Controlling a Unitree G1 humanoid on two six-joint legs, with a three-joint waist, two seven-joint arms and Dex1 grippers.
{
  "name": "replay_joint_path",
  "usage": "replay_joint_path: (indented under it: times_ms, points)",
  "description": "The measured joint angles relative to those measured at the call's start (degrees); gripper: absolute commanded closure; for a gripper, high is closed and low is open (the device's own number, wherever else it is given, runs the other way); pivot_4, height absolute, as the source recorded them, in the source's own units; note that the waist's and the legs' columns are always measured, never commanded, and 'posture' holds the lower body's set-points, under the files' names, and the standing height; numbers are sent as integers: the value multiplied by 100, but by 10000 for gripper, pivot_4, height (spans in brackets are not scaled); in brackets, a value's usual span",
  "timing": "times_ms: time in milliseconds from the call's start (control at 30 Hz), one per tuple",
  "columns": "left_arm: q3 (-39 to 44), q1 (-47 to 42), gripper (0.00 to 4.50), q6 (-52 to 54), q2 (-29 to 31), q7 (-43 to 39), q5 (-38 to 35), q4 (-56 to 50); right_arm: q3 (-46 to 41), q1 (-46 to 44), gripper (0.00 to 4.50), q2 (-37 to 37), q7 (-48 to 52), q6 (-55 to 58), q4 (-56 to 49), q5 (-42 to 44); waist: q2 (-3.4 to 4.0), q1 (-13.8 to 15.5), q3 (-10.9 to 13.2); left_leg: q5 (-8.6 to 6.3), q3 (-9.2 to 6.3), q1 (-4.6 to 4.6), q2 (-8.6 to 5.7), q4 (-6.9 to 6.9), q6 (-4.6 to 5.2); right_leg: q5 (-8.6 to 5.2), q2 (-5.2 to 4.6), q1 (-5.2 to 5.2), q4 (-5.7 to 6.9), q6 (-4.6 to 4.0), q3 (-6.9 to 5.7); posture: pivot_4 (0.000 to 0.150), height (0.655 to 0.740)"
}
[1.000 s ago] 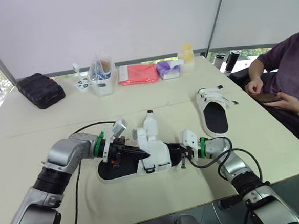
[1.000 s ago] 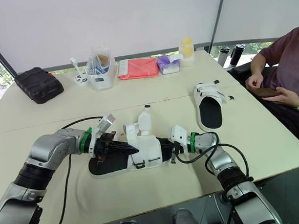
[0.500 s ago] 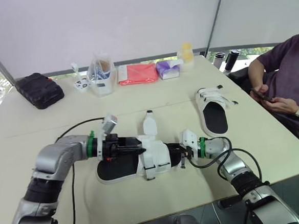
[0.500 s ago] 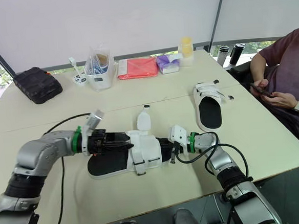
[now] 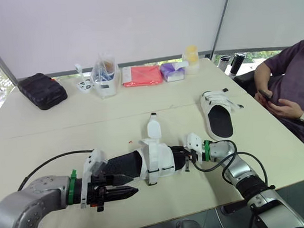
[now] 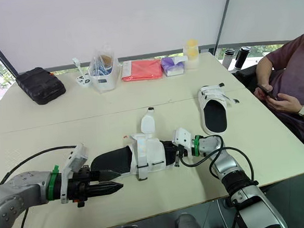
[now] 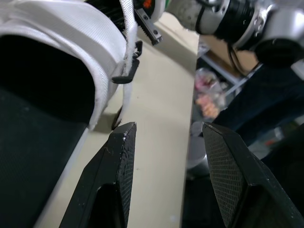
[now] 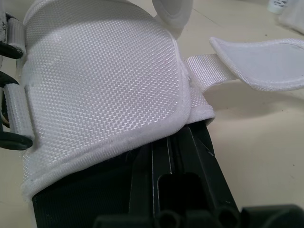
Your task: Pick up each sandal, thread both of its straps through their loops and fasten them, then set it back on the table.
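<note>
A sandal [image 5: 125,163] with a black sole and a white woven upper [image 5: 158,156] lies near the table's front edge. My right gripper [image 5: 180,158] is shut on its toe end, the fingers [image 8: 180,161] tucked under the upper. One white strap [image 5: 153,128] stands loose; another strap end [image 8: 256,61] lies free. My left gripper [image 5: 121,192] hovers open by the heel, close to the front edge, with nothing between its fingers [image 7: 116,180]. A black loop [image 7: 128,71] hangs at the upper's side. The second sandal [image 5: 218,114] lies at the right with its straps lying across its upper.
Along the far edge sit a black pouch [image 5: 41,91], a clear container [image 5: 103,75], a red packet [image 5: 141,75], a purple tissue pack [image 5: 172,71] and a yellow bottle [image 5: 191,54]. A person [image 5: 288,89] sits at the right, holding a phone. A black cable [image 5: 51,160] trails over the table.
My left gripper has let go of the sandal and drawn back toward the near front edge, left of the heel. The right gripper still holds the toe end.
</note>
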Motion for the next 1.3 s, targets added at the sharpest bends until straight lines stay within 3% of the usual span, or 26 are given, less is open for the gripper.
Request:
replay_joint_path:
  times_ms: [333, 600, 700, 767, 800, 967, 1300]
  points:
    - [-1540, -613, 22627, -1373, -413, -232, 1272, 1020, 9, -33, 45000, 14, 89, -1, -1, 1, -6, -14, -4, 6, 1, -3, 0, -10, 11, -1, 1, -7, -4, -5, -3, 1500, 7400]
    - [-2086, -1070, 22627, -1621, -673, -529, 1555, 1557, 5, -11, 45000, 9, 63, 0, -25, 1, -13, -10, -9, 7, 0, -4, 0, -10, 13, -2, 1, -6, -3, -4, -3, 1500, 7400]
    - [-2194, -1181, 31016, -1632, -798, -586, 1643, 1725, 5, -5, 45000, 10, 52, 0, -35, 1, -17, -10, -11, 8, 0, -3, 0, -10, 14, -2, 1, -6, -3, -4, -3, 1500, 7400]
    - [-2259, -1269, 41455, -1642, -816, -587, 1723, 1833, 5, 3, 45000, 11, 33, 1, -44, 1, -17, -10, -12, 8, -1, -3, 0, -10, 14, -2, 1, -6, -3, -4, -3, 1500, 7400]
    - [-2274, -1286, 44516, -1659, -826, -586, 1751, 1854, 5, 8, 45000, 11, 24, 1, -53, 1, -17, -12, -12, 8, -1, -3, 0, -10, 14, -2, 1, -6, -3, -4, -3, 1500, 7400]
    - [-2291, -1297, 44516, -1596, -783, -629, 1770, 1817, 5, 28, 45000, 11, -9, 1, -74, 1, -18, -11, -11, 8, -2, -3, 0, -11, 15, -2, 1, -7, -3, -4, -3, 1500, 7400]
    - [-2368, -1244, 44516, -692, 103, -1492, 1143, 1184, 7, 30, 45000, 11, -19, 1, -81, 1, -13, -15, -5, 8, -2, -4, 2, -12, 15, -3, 2, -9, -3, -4, -3, 1500, 7400]
